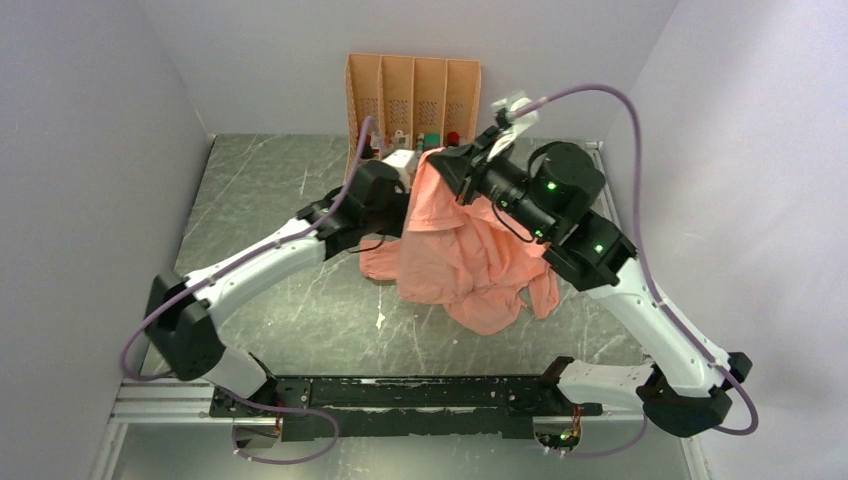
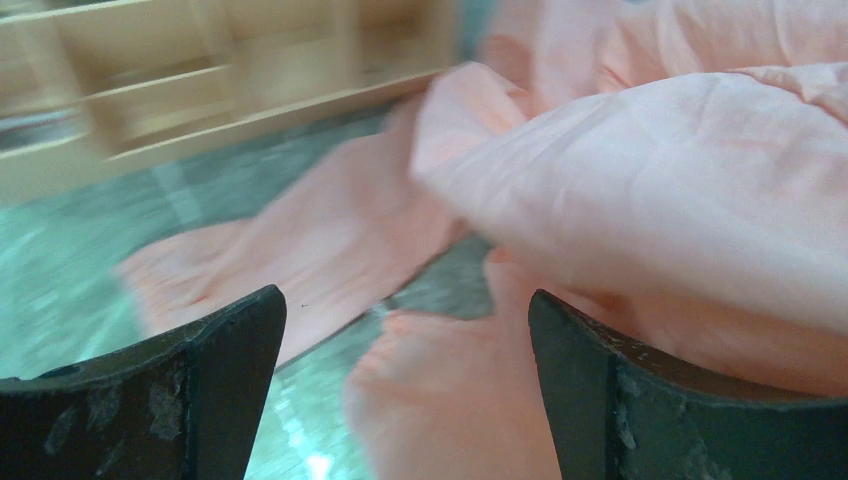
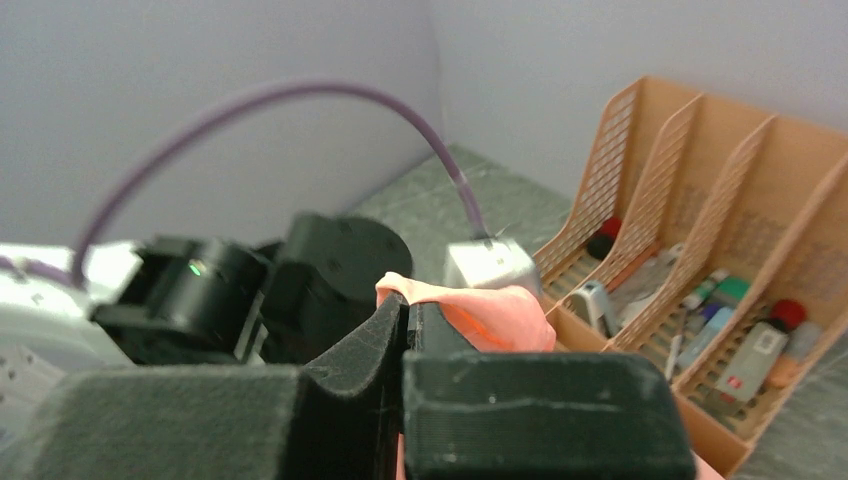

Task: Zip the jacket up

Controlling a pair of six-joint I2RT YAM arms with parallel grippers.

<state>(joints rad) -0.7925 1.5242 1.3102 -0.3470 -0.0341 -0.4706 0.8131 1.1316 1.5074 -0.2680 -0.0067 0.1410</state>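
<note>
While your right gripper [image 3: 405, 312], pressed shut, pinches the jacket [image 1: 470, 260] by a far edge and holds it up just near of the rack [image 1: 412, 90], your left gripper [image 2: 405, 330] sits spread and empty, low at its left, with the drooping folds just right of it.

Scratched grey-green counter [image 1: 250, 180]; an orange four-slot rack [image 1: 412, 95] stands at its far edge; the pink jacket [image 1: 470, 265] lies partly on its middle; a white scrap [image 1: 380, 320] just beside
</note>
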